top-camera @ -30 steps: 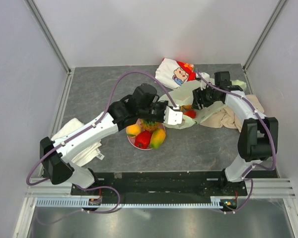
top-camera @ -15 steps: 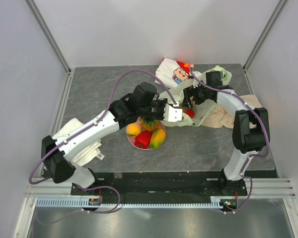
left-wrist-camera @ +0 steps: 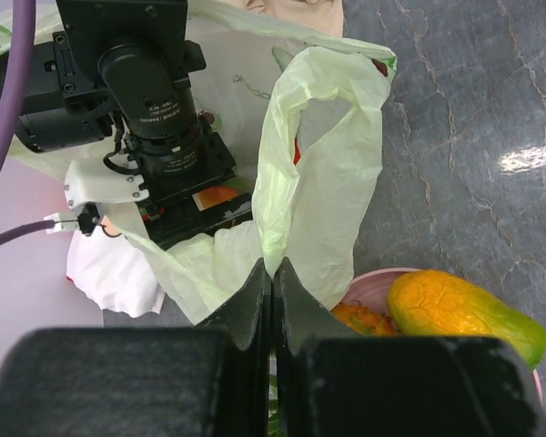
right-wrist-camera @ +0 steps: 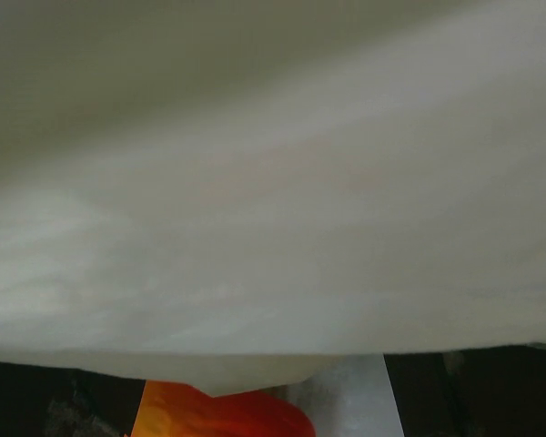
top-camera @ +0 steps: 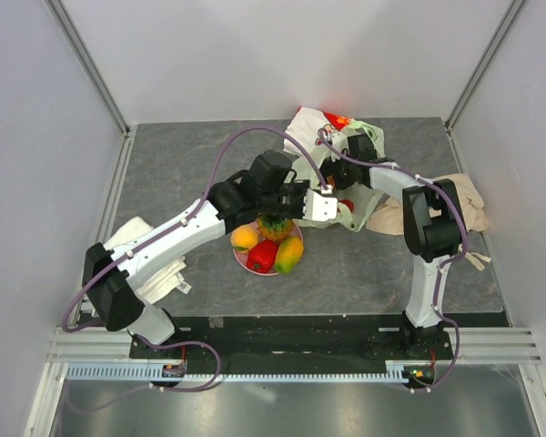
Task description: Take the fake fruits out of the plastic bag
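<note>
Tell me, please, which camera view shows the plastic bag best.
Left wrist: the plastic bag is close and sharp, handle loop visible. Top external shows it small and partly hidden. Right wrist shows only blurred pale film.

Six fake fruits [left-wrist-camera: 455, 309] are in sight. Four sit on the one pink plate [left-wrist-camera: 382, 275]: one orange [top-camera: 244, 238], one pineapple [top-camera: 273, 228], one red pepper-like piece [top-camera: 262, 258] and one mango [top-camera: 289, 255]. The other two, a red fruit [top-camera: 347, 206] and an orange one, lie in the one plastic bag [left-wrist-camera: 318, 182]. The desk [top-camera: 182, 164] also carries one cartoon-printed pouch [top-camera: 311, 132] and two cloths, one beige cloth [top-camera: 460, 196] and one white cloth [top-camera: 159, 280]. There are two arms, a left arm [top-camera: 173, 238] and a right arm [top-camera: 428, 218].
</note>
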`<state>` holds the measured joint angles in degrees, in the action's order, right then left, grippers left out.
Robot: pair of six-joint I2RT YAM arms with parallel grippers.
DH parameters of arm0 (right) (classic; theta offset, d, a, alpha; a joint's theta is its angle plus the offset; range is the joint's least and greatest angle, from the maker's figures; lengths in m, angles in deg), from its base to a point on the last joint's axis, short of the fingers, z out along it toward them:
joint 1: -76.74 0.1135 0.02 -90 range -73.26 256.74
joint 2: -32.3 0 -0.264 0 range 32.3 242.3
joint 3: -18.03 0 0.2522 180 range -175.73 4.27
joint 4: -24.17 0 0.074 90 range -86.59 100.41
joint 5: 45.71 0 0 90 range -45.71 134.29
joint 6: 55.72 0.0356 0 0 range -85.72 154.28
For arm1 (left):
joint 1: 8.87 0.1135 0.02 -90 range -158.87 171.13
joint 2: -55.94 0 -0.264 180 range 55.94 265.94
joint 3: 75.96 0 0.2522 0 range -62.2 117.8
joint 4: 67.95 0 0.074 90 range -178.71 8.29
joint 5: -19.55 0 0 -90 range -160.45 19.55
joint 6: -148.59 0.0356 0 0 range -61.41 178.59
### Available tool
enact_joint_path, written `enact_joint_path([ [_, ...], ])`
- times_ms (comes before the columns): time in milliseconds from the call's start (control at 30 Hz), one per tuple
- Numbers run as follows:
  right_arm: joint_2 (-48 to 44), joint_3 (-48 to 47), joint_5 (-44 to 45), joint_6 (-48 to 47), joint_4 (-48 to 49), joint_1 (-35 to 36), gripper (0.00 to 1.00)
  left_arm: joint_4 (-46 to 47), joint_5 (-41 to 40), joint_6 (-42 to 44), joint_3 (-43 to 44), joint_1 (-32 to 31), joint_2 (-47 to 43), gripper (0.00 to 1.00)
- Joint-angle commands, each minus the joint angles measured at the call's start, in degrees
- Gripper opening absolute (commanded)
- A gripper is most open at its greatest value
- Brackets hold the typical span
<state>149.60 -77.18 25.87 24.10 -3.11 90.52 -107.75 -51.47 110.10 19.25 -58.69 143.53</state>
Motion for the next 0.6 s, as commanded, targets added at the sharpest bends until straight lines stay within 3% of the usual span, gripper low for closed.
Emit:
enact_joint_path([
  [0, 0.56, -2.13, 1.80, 5.07, 9.03, -0.33, 0.98, 1.96, -0.26, -0.79, 2.40, 0.43, 0.04, 0.02],
  [200, 5.21, -5.55, 1.45, 10.17, 11.86, -0.16, 0.98, 0.82, -0.26, -0.88, 2.93, 0.52, 0.39, 0.02],
  [267, 7.50, -7.93, 3.20, 10.17, 10.71, -0.24, 0.92, 0.64, -0.44, -0.79, 3.10, 0.69, 0.47, 0.02],
  [367, 6.99, -8.55, 1.54, 10.70, 9.92, -0.25, 0.71, 0.29, -0.70, -0.79, 3.36, 0.95, 0.74, 0.02],
  [467, 2.60, -8.02, -0.56, 7.90, 7.03, -0.86, 0.58, 0.29, -1.05, -0.97, 3.80, 1.13, 0.91, 0.02],
  [567, -4.07, -7.06, -4.68, 5.00, 0.18, -2.70, 0.55, 0.90, -1.84, -1.32, 4.16, 1.57, 1.09, 0.02],
])
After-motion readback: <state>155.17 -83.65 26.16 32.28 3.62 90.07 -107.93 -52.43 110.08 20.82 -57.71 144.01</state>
